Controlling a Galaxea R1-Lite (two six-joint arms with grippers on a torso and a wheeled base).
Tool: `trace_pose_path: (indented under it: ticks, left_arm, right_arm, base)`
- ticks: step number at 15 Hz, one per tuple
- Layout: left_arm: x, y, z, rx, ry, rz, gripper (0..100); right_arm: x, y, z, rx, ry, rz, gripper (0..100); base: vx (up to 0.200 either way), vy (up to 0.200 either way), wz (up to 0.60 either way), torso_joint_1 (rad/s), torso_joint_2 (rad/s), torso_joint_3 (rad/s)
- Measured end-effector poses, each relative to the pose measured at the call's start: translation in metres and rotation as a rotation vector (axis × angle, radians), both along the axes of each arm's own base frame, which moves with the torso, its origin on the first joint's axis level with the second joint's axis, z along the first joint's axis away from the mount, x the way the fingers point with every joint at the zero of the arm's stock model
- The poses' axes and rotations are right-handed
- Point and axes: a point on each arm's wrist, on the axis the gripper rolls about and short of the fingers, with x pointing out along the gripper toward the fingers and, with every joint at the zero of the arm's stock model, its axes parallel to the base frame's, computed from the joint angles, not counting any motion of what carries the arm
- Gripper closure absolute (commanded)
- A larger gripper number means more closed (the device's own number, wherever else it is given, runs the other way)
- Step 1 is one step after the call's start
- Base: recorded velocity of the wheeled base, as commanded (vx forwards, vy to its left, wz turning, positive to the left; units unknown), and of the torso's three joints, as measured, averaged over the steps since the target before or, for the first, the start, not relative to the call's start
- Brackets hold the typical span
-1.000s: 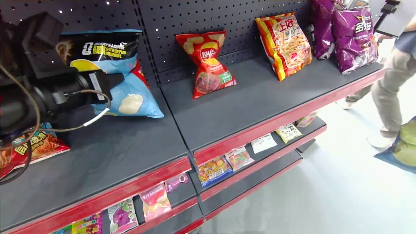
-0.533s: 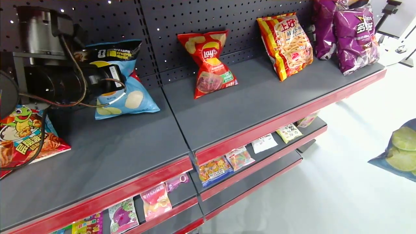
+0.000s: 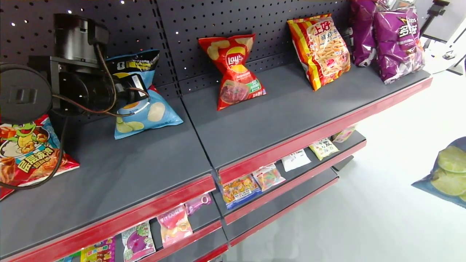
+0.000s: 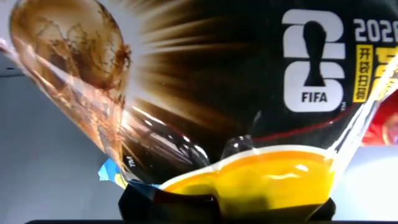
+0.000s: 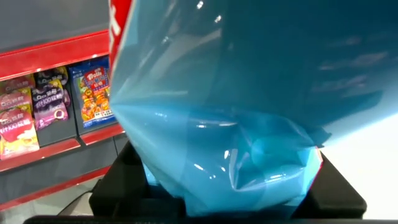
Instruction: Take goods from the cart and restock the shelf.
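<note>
Firmly shut, the left end effector (image 4: pixel 227 202) pinches a glossy black chip bag (image 4: pixel 205 93); the right end effector (image 5: pixel 227 199) clamps a crinkled teal bag (image 5: pixel 249 81).

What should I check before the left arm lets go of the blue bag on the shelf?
1. Left gripper shut on the blue bag: ok.
2. Blue bag's bottom edge on the shelf: ok, it looks to rest there in the head view.
3. Its top leaning on the pegboard: cannot tell.
4. Gap to the red bag: ok, they stand apart.
5. Right gripper shut on the lime bag: ok, held clear of the shelf.
6. Room for the lime bag: ok, there is bare shelf between the red bag and the striped bag.
</note>
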Motion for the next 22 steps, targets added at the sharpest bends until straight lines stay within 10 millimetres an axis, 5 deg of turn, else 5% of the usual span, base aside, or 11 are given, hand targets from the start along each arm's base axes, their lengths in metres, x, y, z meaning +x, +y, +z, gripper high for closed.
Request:
trace_pose_path:
  ticks: [17,18,22]
  left_arm:
    - [0.013,-0.003,-0.008,-0.057,0.016,0.053,100]
    - [0.014,-0.003,-0.008,-0.056,0.016,0.054,0]
    - [0.014,0.0,-0.009,-0.044,0.015,0.077,0]
  right_arm:
    - [0.0,0.0,-0.005,0.004,0.017,0.003,100]
    - [0.0,0.0,-0.005,0.004,0.017,0.004,100]
    - [0.0,0.0,-0.005,0.004,0.017,0.006,100]
  base:
    - [0.0,0.0,0.0,0.0,0.0,0.0]
    - [0.0,0.0,0.0,0.0,0.0,0.0]
    - [0.0,0.0,0.0,0.0,0.0,0.0]
